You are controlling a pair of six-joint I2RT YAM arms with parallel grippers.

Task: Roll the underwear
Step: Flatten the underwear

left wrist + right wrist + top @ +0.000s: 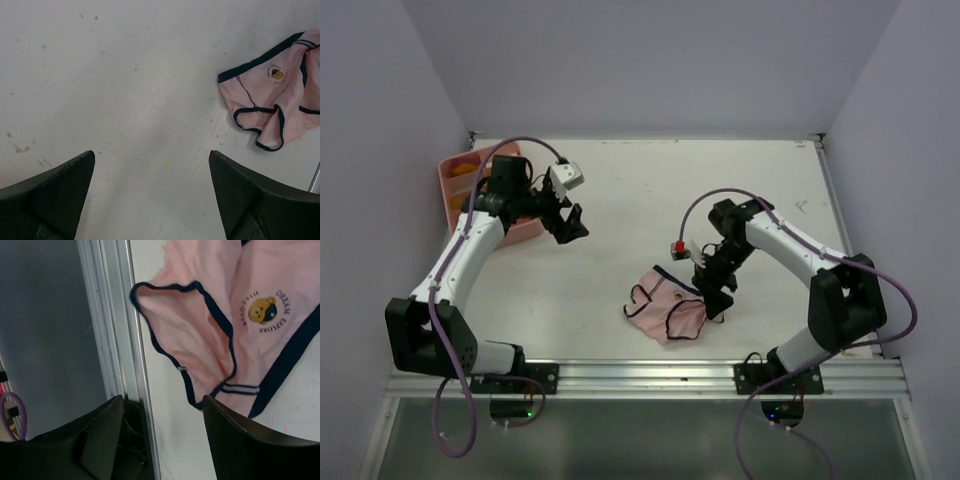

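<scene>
A white surface [620, 180] fills the middle of the top view, closed in by plain pale walls on three sides, with a metal rail [650, 375] running along its lower edge.

The left arm [460, 255] reaches up the left of the frame and bends inward, moving over bare surface well apart from the cloth. The right arm [790, 245] curls in from the lower right and points down at the garment, likely because it is the nearer one for the first handling.

A pink tray [444, 185] sits at the upper left against the wall, just behind the left arm; something orange lies in it, too small to make out.

The pink underwear [667, 305] lies below the centre of the frame, near the rail, crumpled with one leg opening folded over, not spread flat. No roll has been started; I would judge it needs smoothing first.

The left jaws stand spread wide with nothing between them. The right jaws hang at the garment's right edge, parted, and the wrist view shows cloth, rail and surface in the gap, but nothing is gripped. Whether a tip touches the cloth I cannot tell.

A small round yellow badge [263, 310] is printed on the front.
</scene>
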